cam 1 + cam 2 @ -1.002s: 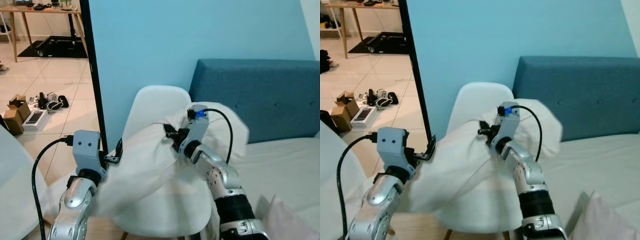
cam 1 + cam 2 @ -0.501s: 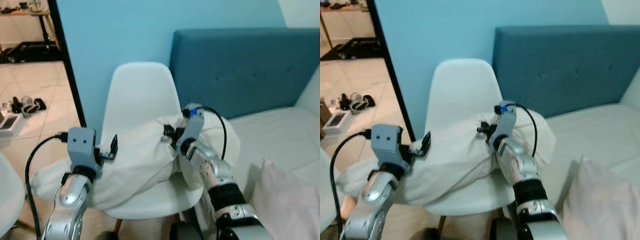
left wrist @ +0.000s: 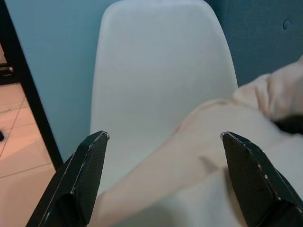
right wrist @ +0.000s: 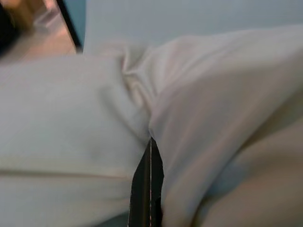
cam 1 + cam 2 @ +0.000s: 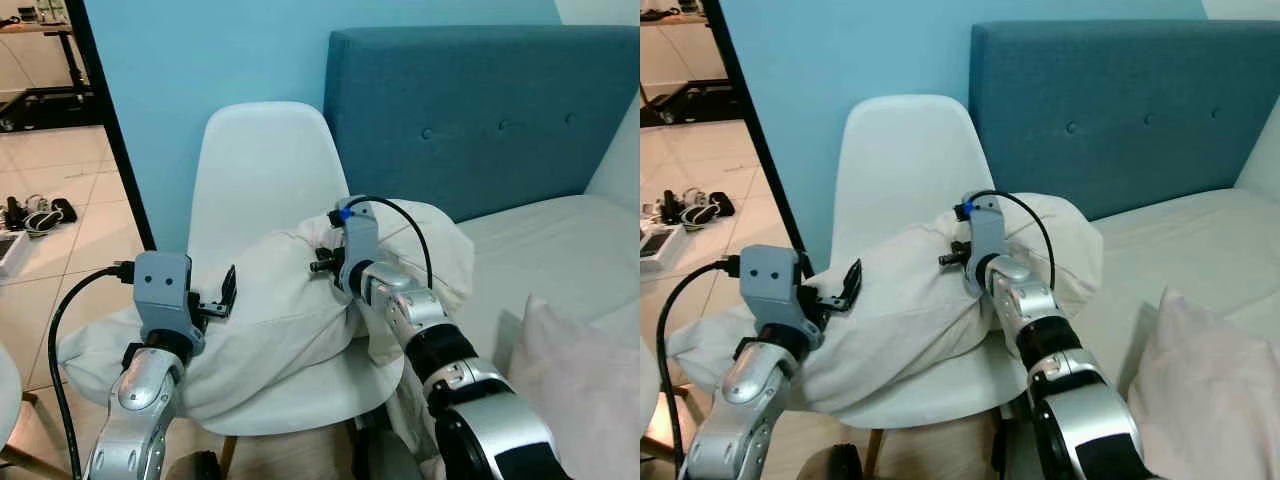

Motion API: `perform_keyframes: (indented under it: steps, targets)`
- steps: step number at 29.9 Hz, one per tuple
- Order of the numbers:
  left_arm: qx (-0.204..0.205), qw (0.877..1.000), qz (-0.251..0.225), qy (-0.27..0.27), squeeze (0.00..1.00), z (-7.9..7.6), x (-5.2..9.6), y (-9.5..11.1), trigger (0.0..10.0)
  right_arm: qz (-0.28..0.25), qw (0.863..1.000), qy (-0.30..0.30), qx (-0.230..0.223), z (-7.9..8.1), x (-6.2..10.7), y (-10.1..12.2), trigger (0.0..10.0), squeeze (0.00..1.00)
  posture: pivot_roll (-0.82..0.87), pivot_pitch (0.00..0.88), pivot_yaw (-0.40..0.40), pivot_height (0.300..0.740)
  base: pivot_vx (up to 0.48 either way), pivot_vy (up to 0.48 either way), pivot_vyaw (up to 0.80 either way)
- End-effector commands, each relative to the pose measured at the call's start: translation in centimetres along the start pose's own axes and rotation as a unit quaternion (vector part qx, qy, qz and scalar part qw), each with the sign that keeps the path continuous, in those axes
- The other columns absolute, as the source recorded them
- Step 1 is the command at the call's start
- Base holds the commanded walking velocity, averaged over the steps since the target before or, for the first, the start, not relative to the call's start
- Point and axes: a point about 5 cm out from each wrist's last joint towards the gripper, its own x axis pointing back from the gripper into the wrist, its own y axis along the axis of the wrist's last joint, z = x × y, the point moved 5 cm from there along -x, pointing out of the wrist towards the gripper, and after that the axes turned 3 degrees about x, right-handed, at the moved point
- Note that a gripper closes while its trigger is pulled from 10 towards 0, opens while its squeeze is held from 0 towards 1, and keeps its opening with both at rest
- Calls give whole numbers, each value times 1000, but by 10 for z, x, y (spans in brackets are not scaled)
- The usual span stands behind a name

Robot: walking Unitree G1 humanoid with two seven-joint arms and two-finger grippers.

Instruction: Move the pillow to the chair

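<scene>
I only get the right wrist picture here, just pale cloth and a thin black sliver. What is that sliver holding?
Observer: The right gripper is pinched shut on a fold of the white pillow.
Operator: Where does the pillow lie?
Observer: It lies across the seat of a white chair, with one end hanging over the seat's left edge.
Operator: And the other arm?
Observer: The left gripper is wide open above the pillow, with the chair back ahead of it.
Operator: What is around the chair?
Observer: A blue headboard and a white bed stand to the chair's right.
</scene>
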Motion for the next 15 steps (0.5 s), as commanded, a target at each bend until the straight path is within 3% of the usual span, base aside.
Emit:
perform_keyframes:
  steps: [1,3,4,5,6,9,15]
  targets:
    - [0,1000,13,4,0,0,0,-4,10000,54,998,8,15,3,-2,-20,10000,0,-5,0,-87,557,0,0,0]
    - [1,1000,13,3,0,-1,1,-3,10000,55,998,-11,12,-4,-2,-19,10000,0,-7,0,-86,557,0,0,0]
    - [1,1000,13,2,0,-2,1,-3,10000,39,998,-40,-6,-13,-2,-12,10000,929,-7,0,-86,557,0,0,0]
    - [1,1000,13,2,0,-2,1,-3,10000,39,998,-40,-6,-13,-2,-12,10000,929,-7,0,-86,557,0,0,0]
    - [1,1000,13,1,0,-3,1,-3,10000,24,997,-66,-20,-22,-1,-5,10000,1000,-11,0,-85,557,0,0,0]
    - [0,1000,12,0,0,-5,1,-2,10000,8,995,-94,-22,-31,0,2,10000,1000,-11,0,-85,557,0,0,0]
    - [-51,999,-3,-12,0,-7,-4,5,10000,-76,973,-214,-37,-71,15,41,10000,1000,-12,0,-85,557,0,0,0]
